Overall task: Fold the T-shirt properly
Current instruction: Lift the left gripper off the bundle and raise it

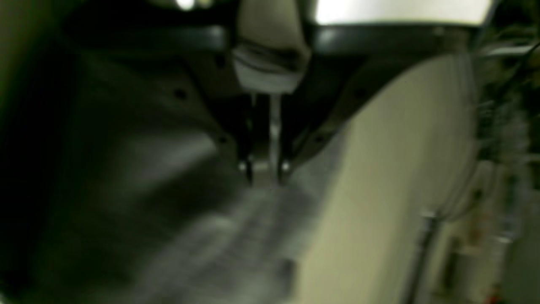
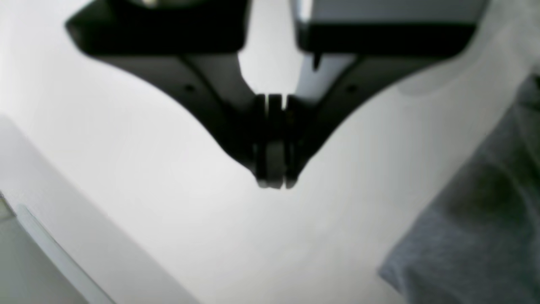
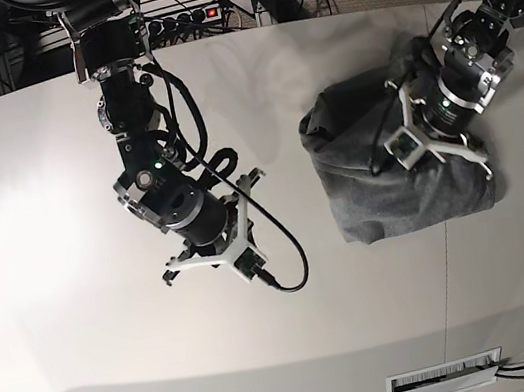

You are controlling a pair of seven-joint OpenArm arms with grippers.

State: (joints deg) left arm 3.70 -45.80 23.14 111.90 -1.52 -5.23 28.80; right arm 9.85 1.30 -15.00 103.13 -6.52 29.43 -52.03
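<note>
The grey T-shirt (image 3: 382,185) lies bunched and partly folded on the right half of the white table (image 3: 58,191). My left gripper (image 1: 265,175) is in the air above the middle of the cloth. Its jaws are nearly together with no fabric between them, though this view is blurred. The T-shirt (image 1: 168,198) fills the left and bottom of the left wrist view. My right gripper (image 2: 275,183) is shut on nothing above bare table, left of the T-shirt (image 2: 476,219). In the base view the right gripper (image 3: 213,253) sits mid-table.
A black cable (image 3: 289,262) loops from the right arm down to its gripper. A power strip (image 3: 185,17) and more cables lie behind the back edge. A seam (image 3: 447,275) crosses the table below the shirt, and a vent slot (image 3: 446,377) sits at the front edge.
</note>
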